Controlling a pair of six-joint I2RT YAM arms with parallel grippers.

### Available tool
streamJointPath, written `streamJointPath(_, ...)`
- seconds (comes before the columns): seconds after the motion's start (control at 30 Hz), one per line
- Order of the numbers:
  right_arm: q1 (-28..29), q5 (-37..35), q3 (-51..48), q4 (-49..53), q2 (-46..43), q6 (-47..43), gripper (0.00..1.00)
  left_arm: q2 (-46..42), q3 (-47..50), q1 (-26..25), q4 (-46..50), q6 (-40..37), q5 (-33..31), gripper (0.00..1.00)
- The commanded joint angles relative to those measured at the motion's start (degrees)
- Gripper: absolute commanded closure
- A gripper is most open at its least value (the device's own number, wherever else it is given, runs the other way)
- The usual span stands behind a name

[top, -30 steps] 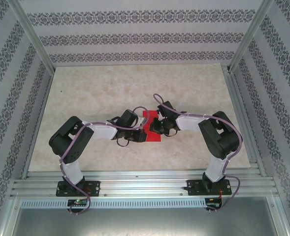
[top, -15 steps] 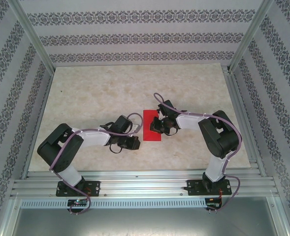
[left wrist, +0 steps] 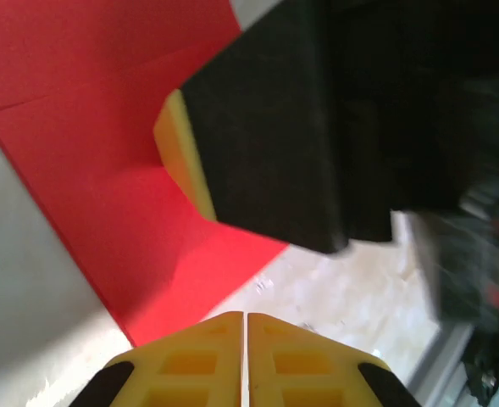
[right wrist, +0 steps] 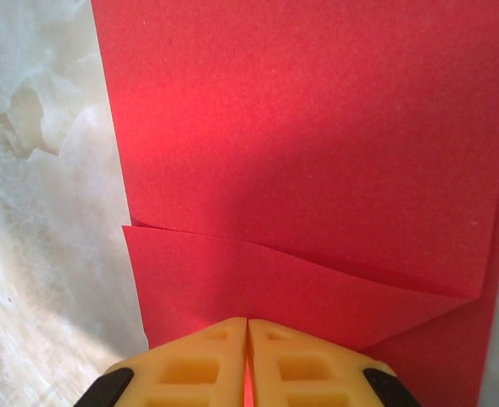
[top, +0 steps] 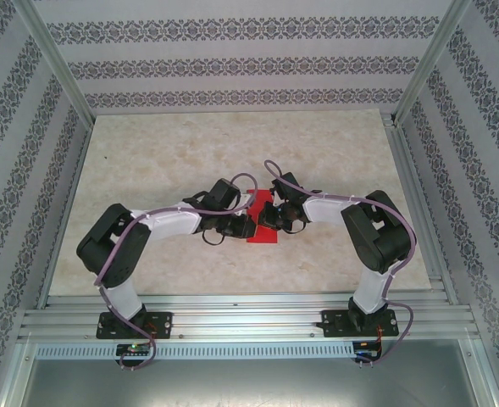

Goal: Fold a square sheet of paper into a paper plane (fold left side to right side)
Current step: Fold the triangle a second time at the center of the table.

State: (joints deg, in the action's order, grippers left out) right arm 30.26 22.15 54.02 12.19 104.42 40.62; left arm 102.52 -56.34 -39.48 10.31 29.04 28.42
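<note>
Swinging back in from the left, the left end effector (left wrist: pixel 247 322) is now reaching the left edge of the sheet of paper (top: pixel 263 236), clenched and apparently empty. Mid-worktop, the sheet is lying as a narrow doubled strip with a slanting flap, so early folds are looking done, while nose and wings are not yet formed. Over its right side the right end effector (right wrist: pixel 247 326) is bearing down, clenched too. Around them, the pale marbled worktop (top: pixel 147 170) is sitting inside an aluminium frame (top: pixel 56 59) with patterned walls (top: pixel 232 68).

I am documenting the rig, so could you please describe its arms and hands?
The left arm and right arm have black joint housings and white links, each trailed by a purple cable. The left hand and right hand have yellow fingers with square recesses.
</note>
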Motion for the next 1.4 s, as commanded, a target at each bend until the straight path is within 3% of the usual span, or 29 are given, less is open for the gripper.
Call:
streamJointPath(0.0,-0.03,-2.64,-0.62,0.79,1.08,0.15,0.9,3.29,-0.83,0.09,-2.12,1.18,0.59,0.89)
streamJointPath(0.37,0.23,3.06,-2.79,-2.7,-4.0,4.45,0.9,6.4,3.77,0.11,-1.78,1.13,-3.04,0.9)
streamJointPath(0.63,2.33,5.37,-5.6,-7.59,-2.12,8.51,0.93,6.45,5.08,0.02,-2.41,1.42,-3.36,0.9)
streamJointPath(0.97,-1.72,-5.28,-1.81,2.2,-0.89,-0.55,0.92,6.77,5.94,0.01,0.81,-0.25,-5.71,0.92)
streamJointPath(1.23,-7.94,-9.52,2.5,6.34,-0.79,-7.33,0.91,6.33,8.26,0.02,-0.8,0.3,-5.48,0.92)
streamJointPath(1.37,-8.81,-7.78,2.03,5.7,-4.17,-8.72,0.87,4.7,8.05,0.01,-2.29,0.66,-3.47,0.88)
